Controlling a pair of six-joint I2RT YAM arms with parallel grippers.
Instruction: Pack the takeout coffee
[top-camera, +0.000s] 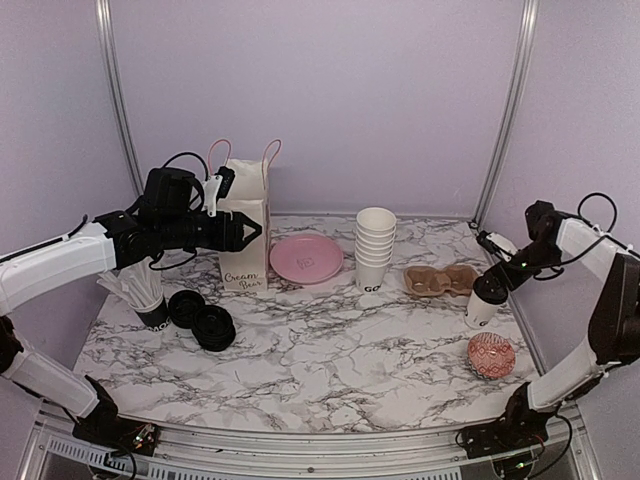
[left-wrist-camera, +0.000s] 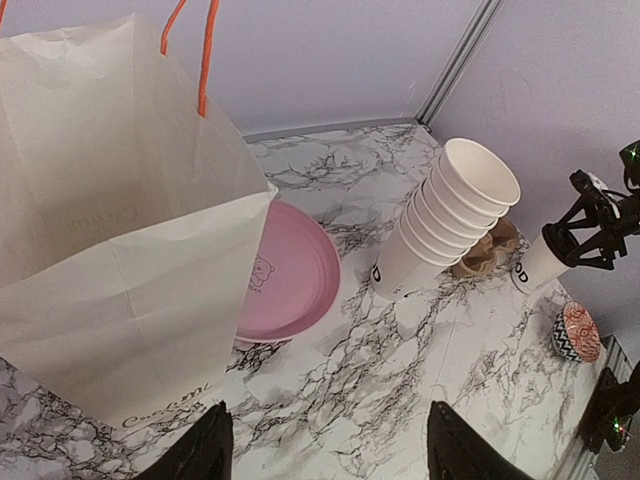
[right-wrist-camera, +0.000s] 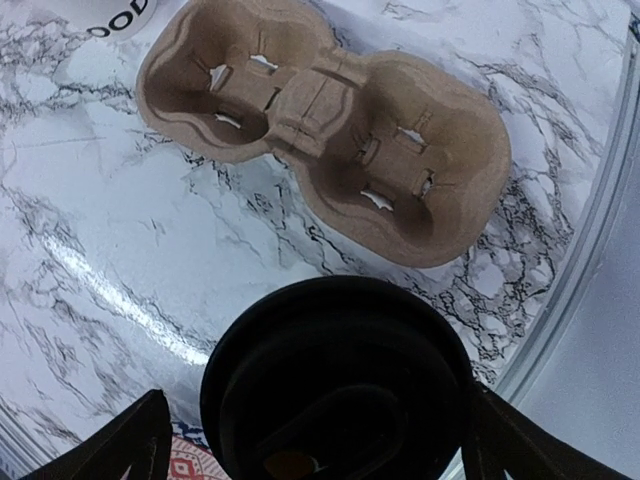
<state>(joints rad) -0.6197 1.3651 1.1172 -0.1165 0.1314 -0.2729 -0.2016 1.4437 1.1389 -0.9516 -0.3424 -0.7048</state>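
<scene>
One takeout coffee cup (top-camera: 485, 303), white with a black lid, stands upright on the marble table (top-camera: 330, 350) at the right, just in front of the brown cardboard two-cup carrier (top-camera: 440, 280). My right gripper (top-camera: 502, 280) is at its top. In the right wrist view the black lid (right-wrist-camera: 335, 380) sits between the open fingers of that gripper (right-wrist-camera: 318, 405), with a gap on the left side. The carrier (right-wrist-camera: 330, 130) is empty. My left gripper (top-camera: 250, 232) is open and empty, held in the air beside the white paper bag (top-camera: 245, 225).
A stack of lidless white cups (top-camera: 374, 248) and a pink plate (top-camera: 307, 259) stand mid-table. A cup of wrapped straws (top-camera: 145, 295) and loose black lids (top-camera: 203, 318) sit at the left. A red patterned bowl (top-camera: 491, 355) lies in front of the coffee cup.
</scene>
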